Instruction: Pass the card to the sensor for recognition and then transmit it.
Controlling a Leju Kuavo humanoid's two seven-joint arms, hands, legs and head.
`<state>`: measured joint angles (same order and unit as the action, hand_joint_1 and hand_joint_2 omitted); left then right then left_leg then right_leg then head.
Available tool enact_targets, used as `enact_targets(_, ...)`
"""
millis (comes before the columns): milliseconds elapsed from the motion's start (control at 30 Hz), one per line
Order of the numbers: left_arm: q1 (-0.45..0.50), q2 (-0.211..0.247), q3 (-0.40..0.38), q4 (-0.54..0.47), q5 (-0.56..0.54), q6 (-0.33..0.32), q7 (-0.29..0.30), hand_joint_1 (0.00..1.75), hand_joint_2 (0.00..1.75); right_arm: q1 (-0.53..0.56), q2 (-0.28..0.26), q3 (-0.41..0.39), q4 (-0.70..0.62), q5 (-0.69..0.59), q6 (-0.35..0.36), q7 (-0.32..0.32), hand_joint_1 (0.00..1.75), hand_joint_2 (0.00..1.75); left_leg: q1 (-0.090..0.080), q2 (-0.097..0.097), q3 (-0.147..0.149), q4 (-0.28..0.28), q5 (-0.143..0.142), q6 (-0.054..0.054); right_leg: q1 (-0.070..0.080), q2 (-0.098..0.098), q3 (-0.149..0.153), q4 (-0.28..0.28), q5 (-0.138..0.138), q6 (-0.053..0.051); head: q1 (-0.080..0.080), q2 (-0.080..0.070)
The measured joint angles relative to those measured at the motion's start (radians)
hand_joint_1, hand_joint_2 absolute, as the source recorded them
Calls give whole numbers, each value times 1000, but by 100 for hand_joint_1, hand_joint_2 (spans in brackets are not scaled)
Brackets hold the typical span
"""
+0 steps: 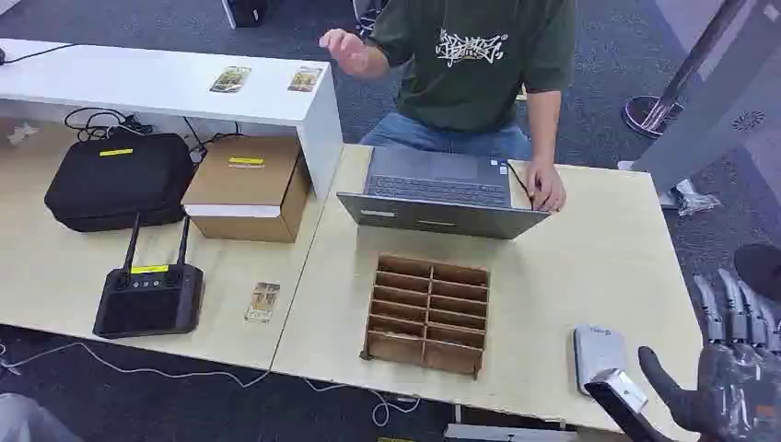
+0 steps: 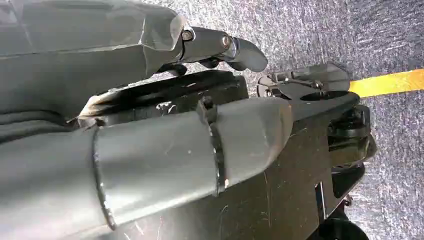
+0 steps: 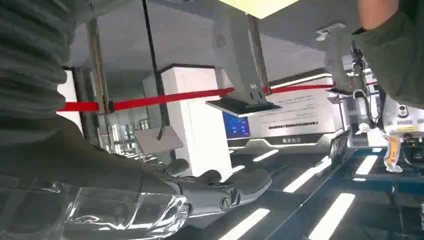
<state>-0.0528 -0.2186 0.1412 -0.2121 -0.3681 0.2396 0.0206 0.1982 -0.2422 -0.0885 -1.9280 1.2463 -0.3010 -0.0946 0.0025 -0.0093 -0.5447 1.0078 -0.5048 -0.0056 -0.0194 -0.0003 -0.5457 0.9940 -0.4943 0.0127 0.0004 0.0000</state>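
You are facing a light wooden table (image 1: 589, 267). Directly on it lie a slotted wooden organiser (image 1: 426, 315), an open laptop (image 1: 440, 191), a white card sensor (image 1: 597, 354), a card (image 1: 263, 301), a black controller (image 1: 148, 296), a black case (image 1: 118, 179) and a cardboard box (image 1: 247, 186). A raised white shelf (image 1: 138, 85) carries two further cards (image 1: 230, 79).

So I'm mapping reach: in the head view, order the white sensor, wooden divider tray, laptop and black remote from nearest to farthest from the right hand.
From the right hand:
1. Sensor, just beside it.
2. Tray, table centre.
3. Laptop, far side by the person.
4. Remote, far left.
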Motion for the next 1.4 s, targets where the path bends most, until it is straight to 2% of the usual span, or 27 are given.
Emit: enact_targets(1400,-4,10,0,0,-2,-34,43,0,0,-26,-5,-5,14,-11,5,-12,0,175,0,0,0,0,0,0,0,0,0,0,0,0,0,0)
